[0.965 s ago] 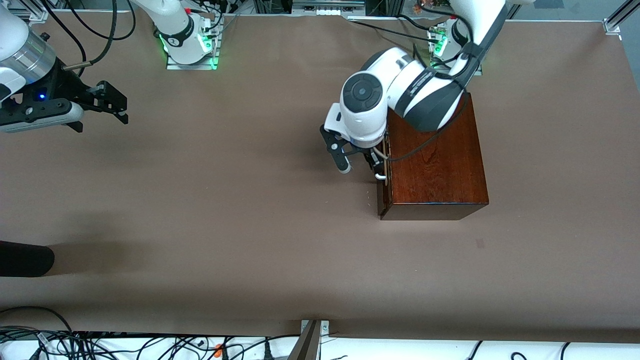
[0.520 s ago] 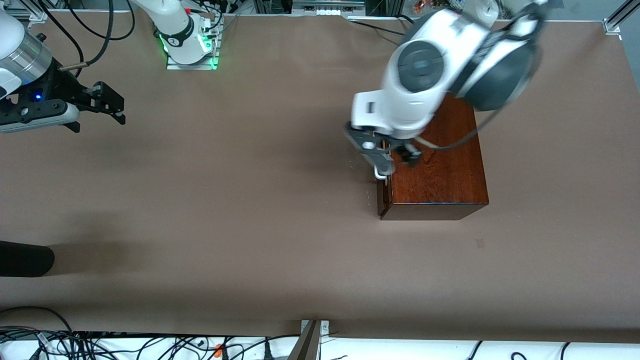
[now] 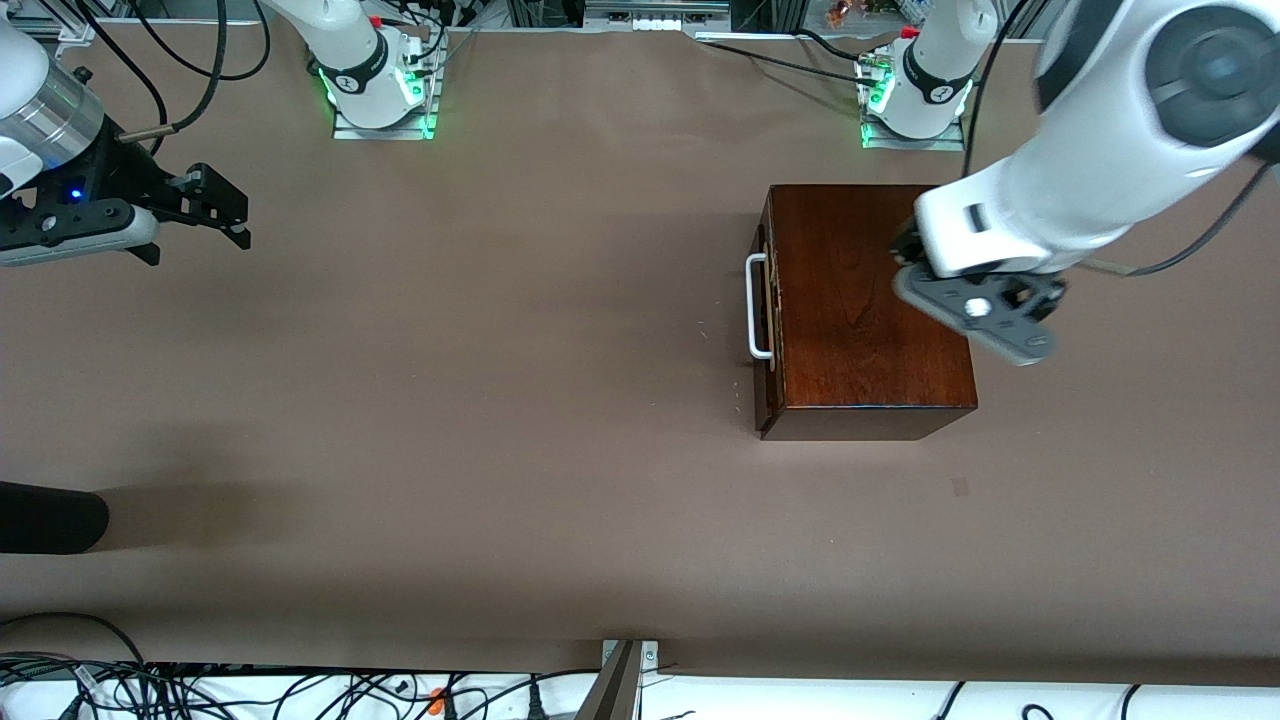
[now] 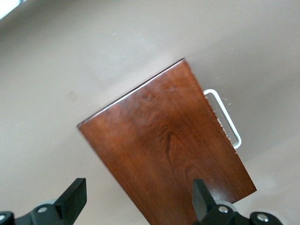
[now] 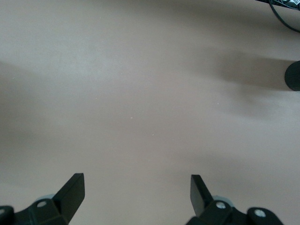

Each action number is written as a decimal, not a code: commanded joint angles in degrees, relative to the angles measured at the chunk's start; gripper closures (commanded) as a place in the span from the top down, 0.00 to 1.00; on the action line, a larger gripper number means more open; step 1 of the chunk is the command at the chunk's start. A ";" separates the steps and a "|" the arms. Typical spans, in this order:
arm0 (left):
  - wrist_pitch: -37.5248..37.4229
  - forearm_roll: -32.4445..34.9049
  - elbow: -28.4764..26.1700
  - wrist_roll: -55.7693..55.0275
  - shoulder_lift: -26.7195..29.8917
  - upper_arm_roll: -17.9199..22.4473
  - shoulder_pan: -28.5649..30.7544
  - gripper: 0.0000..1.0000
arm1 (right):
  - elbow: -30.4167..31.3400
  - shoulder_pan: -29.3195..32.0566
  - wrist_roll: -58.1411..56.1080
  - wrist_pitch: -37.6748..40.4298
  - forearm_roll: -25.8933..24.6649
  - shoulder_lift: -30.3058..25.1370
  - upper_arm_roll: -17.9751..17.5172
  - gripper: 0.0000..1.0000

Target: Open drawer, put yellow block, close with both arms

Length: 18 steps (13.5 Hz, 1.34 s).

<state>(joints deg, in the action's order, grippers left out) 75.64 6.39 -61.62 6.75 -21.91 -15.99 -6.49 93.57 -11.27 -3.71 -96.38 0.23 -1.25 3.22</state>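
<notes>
Fingers spread on both grippers: left gripper over box, right gripper waiting; rigid drawer best pulled by its 1 thin handle

Glossy dark wooden box, smooth white handle, matt brown table

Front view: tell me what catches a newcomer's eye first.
The dark wooden box stands out toward the left arm's end of the table, its drawer shut and the white handle free. The left gripper hangs open over the box's top. The right gripper waits open over bare table at the right arm's end.
</notes>
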 commanded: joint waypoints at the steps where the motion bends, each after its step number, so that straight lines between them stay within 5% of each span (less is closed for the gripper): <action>1: -0.50 -0.85 -6.83 -5.17 6.95 1.92 0.95 1.00 | -1.11 0.37 0.02 0.49 0.47 0.37 -0.14 1.00; 8: 6.26 -5.50 -24.32 2.37 19.53 14.48 0.95 1.00 | -1.11 0.37 0.02 0.49 0.47 0.37 -0.14 1.00; 13: 9.43 -5.86 -30.66 -5.76 24.28 16.35 0.95 1.00 | -1.11 0.46 0.02 0.40 0.47 0.37 -0.05 1.00; 18: 9.00 -7.35 -30.94 -8.77 25.08 17.22 0.95 1.00 | -1.11 0.46 0.02 0.31 0.56 0.54 0.56 1.00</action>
<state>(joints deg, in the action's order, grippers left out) 83.57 0.55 -90.76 -1.11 1.34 0.70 -5.51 93.56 -11.23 -3.71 -96.38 0.24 -1.17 3.86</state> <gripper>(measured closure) 0.000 0.000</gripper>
